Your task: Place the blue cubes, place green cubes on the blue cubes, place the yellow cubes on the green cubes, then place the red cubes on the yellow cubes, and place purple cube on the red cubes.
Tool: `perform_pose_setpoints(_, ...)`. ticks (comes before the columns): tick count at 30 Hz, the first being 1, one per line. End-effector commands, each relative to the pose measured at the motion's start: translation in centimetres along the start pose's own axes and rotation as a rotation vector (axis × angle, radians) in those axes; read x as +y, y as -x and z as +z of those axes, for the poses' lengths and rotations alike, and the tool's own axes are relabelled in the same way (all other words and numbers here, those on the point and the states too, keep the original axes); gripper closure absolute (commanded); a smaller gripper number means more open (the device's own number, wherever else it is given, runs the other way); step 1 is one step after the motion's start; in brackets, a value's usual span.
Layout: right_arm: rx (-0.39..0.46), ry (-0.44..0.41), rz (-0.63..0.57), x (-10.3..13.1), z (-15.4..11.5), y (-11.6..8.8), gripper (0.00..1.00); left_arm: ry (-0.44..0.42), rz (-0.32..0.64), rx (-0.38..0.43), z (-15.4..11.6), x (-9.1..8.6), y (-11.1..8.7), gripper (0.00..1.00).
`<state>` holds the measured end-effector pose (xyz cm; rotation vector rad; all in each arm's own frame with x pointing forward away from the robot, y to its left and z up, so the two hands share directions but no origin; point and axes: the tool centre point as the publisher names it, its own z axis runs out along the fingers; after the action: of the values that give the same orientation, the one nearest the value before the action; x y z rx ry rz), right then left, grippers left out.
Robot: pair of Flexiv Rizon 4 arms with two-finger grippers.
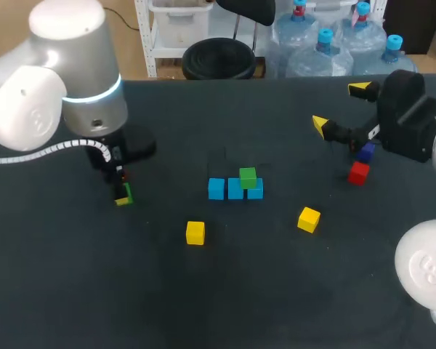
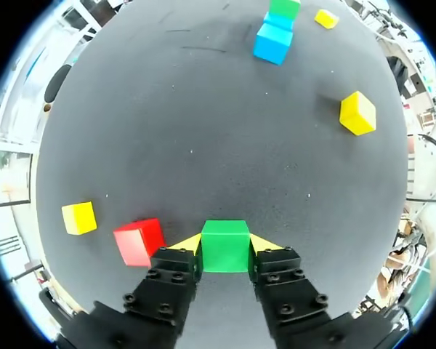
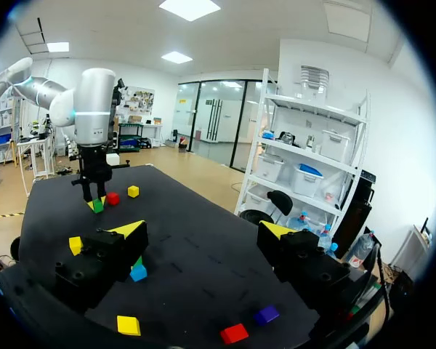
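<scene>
Three blue cubes [image 1: 235, 189] sit in a row mid-table, and a green cube [image 1: 248, 177] rests on the row. At the table's left, my left gripper [image 2: 227, 244] stands down on the surface with a second green cube [image 2: 225, 246] between its fingers, both yellow tips pressing its sides. Beside that gripper lie a red cube [image 2: 139, 241] and a yellow cube [image 2: 79, 217]. Two more yellow cubes [image 1: 195, 233] [image 1: 309, 219] lie in front of the blue row. Another red cube [image 1: 358, 173] and a purple cube [image 1: 365, 153] lie at the right, under my right gripper [image 1: 339, 107], which hangs open and empty above the table.
The black table [image 1: 73, 291] has bare room along its front and at the front left. My right arm's elbow [image 1: 425, 265] hangs over the front right corner. My left arm's wrist looms over the back left.
</scene>
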<state>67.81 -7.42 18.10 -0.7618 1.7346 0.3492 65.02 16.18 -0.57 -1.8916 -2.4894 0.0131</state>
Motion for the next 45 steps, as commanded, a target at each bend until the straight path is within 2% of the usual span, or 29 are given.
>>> perform_pose_setpoints(1,-0.001,0.002,0.001,0.0,0.0,0.0,0.00,-0.006,0.031,0.009,-0.5,0.1,0.6,1.00)
perform_pose_setpoints(11,-0.001,0.002,0.001,0.0,0.0,0.0,0.00,-0.045,0.172,0.052,-1.0,0.1,3.3,1.00)
perform_pose_setpoints(16,-0.001,0.002,0.001,0.0,0.0,0.0,0.00,-0.032,0.229,0.106,-1.7,0.4,6.0,1.00)
perform_pose_setpoints(21,-0.001,0.002,0.001,0.0,0.0,0.0,0.00,-0.003,0.251,0.118,-2.7,0.7,8.0,1.00)
perform_pose_setpoints(30,-0.001,0.002,0.001,0.0,0.0,0.0,0.00,0.017,0.255,0.142,-3.1,1.4,9.6,1.00)
perform_pose_setpoints(45,-0.001,0.002,0.001,0.0,0.0,0.0,0.00,0.031,0.306,0.062,-4.1,0.9,13.6,1.00)
